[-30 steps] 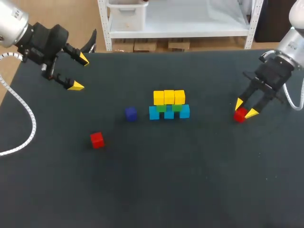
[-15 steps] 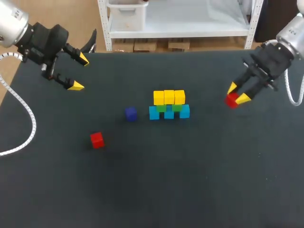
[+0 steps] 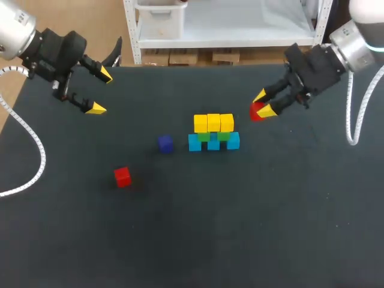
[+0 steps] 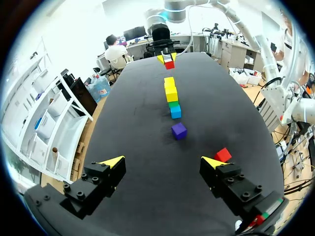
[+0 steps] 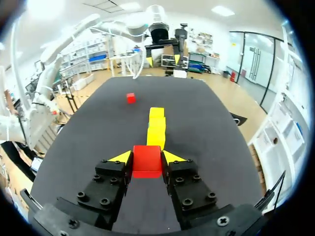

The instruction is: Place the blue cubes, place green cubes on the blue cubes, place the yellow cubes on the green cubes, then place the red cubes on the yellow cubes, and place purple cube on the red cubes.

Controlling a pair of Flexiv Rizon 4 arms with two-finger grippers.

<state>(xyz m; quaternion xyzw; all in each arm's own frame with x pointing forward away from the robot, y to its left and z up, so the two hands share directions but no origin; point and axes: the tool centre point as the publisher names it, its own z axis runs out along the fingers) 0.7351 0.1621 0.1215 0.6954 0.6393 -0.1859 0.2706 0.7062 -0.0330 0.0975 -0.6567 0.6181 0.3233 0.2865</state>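
The right gripper (image 3: 263, 105) pinches a plain red cube (image 3: 255, 112) between its two yellow tips, near the right end of the stack and a little behind it. The stack is a straight row running left to right: three yellow cubes (image 3: 213, 122) on two green cubes (image 3: 204, 137) on three blue cubes (image 3: 194, 143). The left gripper (image 3: 101, 91), spread wide, hangs well to the stack's left.

No text, number, label or sign can be read anywhere. The red cube (image 5: 146, 166) clamped in the right tool (image 5: 147, 157) shows plain faces, as do the stacked cubes (image 3: 213, 123) ahead of it. The table (image 3: 240, 228) carries no legible marking.
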